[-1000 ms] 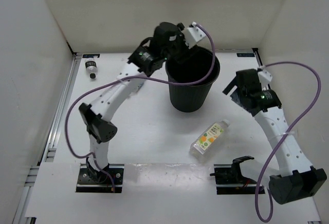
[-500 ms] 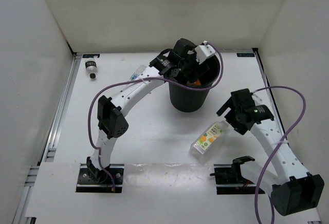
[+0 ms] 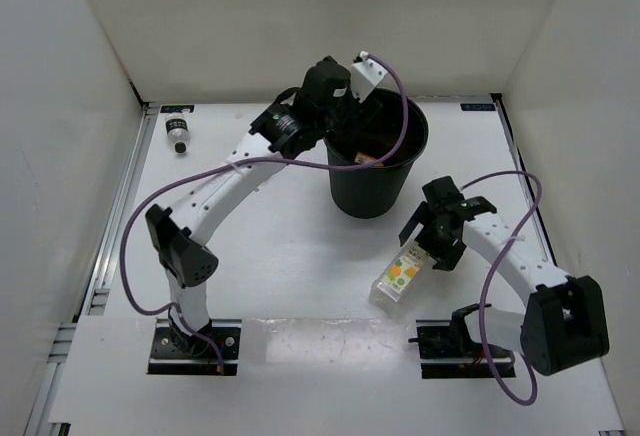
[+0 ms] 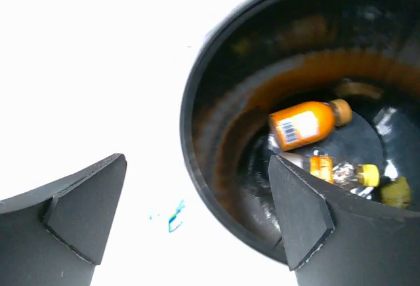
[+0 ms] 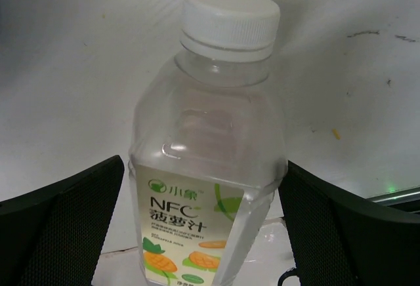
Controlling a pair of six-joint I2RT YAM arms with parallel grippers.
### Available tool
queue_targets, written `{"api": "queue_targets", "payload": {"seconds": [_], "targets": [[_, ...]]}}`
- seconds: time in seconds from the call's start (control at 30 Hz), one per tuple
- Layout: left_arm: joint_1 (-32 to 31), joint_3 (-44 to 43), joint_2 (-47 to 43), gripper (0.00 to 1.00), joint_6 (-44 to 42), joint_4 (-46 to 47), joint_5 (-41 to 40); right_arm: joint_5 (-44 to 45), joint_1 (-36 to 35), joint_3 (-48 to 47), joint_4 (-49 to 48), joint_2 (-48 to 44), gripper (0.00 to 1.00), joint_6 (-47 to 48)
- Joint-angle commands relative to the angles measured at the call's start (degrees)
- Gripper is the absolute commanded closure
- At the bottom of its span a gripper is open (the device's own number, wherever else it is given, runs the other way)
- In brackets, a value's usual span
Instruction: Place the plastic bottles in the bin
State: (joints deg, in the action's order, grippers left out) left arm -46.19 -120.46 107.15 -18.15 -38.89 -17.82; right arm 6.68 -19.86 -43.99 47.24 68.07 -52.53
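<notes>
Hovering above the bin [image 3: 372, 191] at its upper left rim in the top view, the left hand [image 4: 195, 161] has its fingers spread wide with nothing between them; its wrist view looks down into the black bucket, where a short orange bottle [image 4: 305, 123] lies on its side on the bottom; a second bottle [image 4: 338, 171], with an orange label and a yellow cap, lies just below it in the frame, partly hidden by the finger at lower right. The right hand [image 3: 430, 241] sits low, right of centre in the top view, and is open too; its two fingers stand either side of the fruit-label bottle [image 5: 207, 168] — whether they touch it cannot be told. That bottle lies flat on the table [image 3: 280, 246], below and to the right of the bin, its white cap at the top of the wrist frame. A black-capped bottle [image 3: 178, 134] lies at the upper left of the top view, well apart from both hands.
</notes>
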Motion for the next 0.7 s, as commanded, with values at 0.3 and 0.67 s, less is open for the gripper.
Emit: {"api": "queue_targets", "payload": {"seconds": [0.3, 0.67], "targets": [[12.25, 10.68, -13.63, 0.0, 6.01, -1.88, -8.9, 0.62, -0.53, 3.21, -5.85, 7.16, 0.48, 0.41], [25.26, 30.88, -17.86, 0.0, 9.36, -3.56, -9.51, 25.86, 6.41, -21.98, 7.07, -0.05, 0.83, 10.69]]}}
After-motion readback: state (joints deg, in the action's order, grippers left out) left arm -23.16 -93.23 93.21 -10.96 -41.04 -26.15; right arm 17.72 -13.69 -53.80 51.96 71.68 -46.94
